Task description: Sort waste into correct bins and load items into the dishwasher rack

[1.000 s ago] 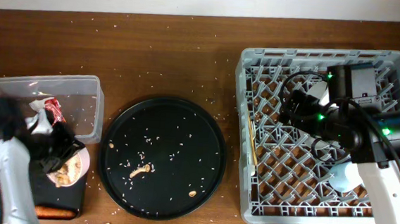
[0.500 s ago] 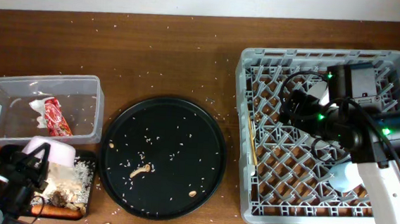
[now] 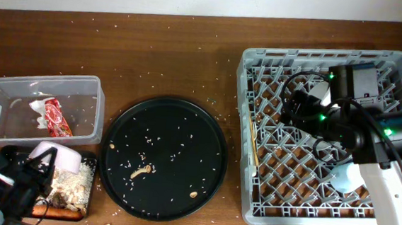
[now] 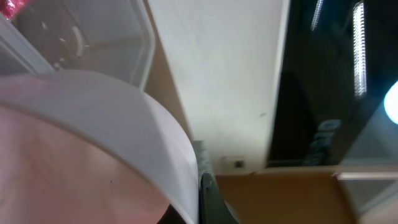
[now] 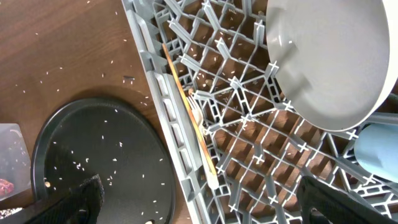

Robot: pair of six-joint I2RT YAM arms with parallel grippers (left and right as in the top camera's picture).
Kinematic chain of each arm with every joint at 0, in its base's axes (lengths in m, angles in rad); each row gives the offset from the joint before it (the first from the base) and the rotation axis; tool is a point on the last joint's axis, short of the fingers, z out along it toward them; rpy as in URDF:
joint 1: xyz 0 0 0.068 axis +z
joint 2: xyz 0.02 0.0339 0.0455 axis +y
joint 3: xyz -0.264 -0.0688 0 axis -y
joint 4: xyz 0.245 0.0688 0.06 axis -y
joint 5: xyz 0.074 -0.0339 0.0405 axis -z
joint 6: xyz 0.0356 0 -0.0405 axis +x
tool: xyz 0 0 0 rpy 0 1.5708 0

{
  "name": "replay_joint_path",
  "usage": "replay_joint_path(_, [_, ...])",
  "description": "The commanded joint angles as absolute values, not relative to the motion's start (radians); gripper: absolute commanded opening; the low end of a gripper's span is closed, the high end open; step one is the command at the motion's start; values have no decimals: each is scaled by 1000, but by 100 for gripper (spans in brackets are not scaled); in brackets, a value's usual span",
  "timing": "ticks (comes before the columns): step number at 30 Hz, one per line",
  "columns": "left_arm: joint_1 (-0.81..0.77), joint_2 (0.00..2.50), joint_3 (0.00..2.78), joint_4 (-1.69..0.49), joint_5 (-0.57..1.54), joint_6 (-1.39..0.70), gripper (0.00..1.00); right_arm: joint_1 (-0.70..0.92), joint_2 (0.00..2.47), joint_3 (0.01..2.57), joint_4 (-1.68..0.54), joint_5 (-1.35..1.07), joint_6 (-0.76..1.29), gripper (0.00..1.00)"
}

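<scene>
"Small white bowl (image 3: pixel 56 158), where do you have it?"

"Gripped in my left end effector (image 3: pixel 43 165), at the near-left corner of the bench (image 3: pixel 169 61). I see it tipped over the shallow black tray (image 3: pixel 89 190), where brownish food scraps (image 3: pixel 68 185) lie in a heap. On the left wrist camera the bowl fills the lower left of the frame, with one dark finger (image 4: pixel 208 199) against its rim."

"And the clear plastic tub (image 3: pixel 4 91)?"

"Just behind the black tray, with the red wrapper (image 3: pixel 55 116) inside."

"Your right side?"

"My right end effector (image 5: pixel 199 183) hangs over the dishwasher rack (image 3: pixel 237 200), fingers spread wide and holding nothing. In the rack I see the white plate (image 5: pixel 329 56) leaning among the pegs, the light-blue cup (image 5: pixel 376 152) just beside it, and the wooden chopstick (image 5: pixel 186 106) lying along the wall nearest the round black tray (image 3: pixel 166 124). That round tray sits between tub and rack, speckled with pale grains and a few scraps."
</scene>
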State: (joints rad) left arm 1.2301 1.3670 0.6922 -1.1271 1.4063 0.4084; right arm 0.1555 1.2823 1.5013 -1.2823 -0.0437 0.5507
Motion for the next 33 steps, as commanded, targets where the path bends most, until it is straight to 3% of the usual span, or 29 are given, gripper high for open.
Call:
replay_joint_path(1, [1230, 1362, 694, -1169, 1217, 432, 0, 150, 1282, 1505, -1284, -41, 558, 98])
replay_joint_path(7, [1073, 1362, 783, -1196, 1333, 510, 1, 150, 1282, 1505, -1283, -41, 558, 98])
replay_joint_path(11, [731, 1362, 995, -1042, 1391, 352, 2, 150, 1282, 1505, -1267, -41, 558, 98])
replay_joint_path(15, [251, 1370, 1047, -397, 1221, -223, 1, 145, 1281, 1505, -1153, 58, 559, 98])
replay_joint_path(19, [-191, 1505, 1047, 189, 1136, -574, 1, 43, 1280, 1505, -1122, 88, 559, 98])
replay_joint_path(26, [-563, 1851, 1048, 714, 1101, -807, 1, -242, 1280, 1505, -1195, -8, 558, 98])
replay_joint_path(30, [-648, 1978, 1078, 1042, 1076, -997, 1, -250, 1280, 1505, -1225, -8, 558, 98])
replay_joint_path(33, [-668, 2034, 1103, 1069, 1042, -1033, 2, -250, 1280, 1505, -1237, -8, 558, 98])
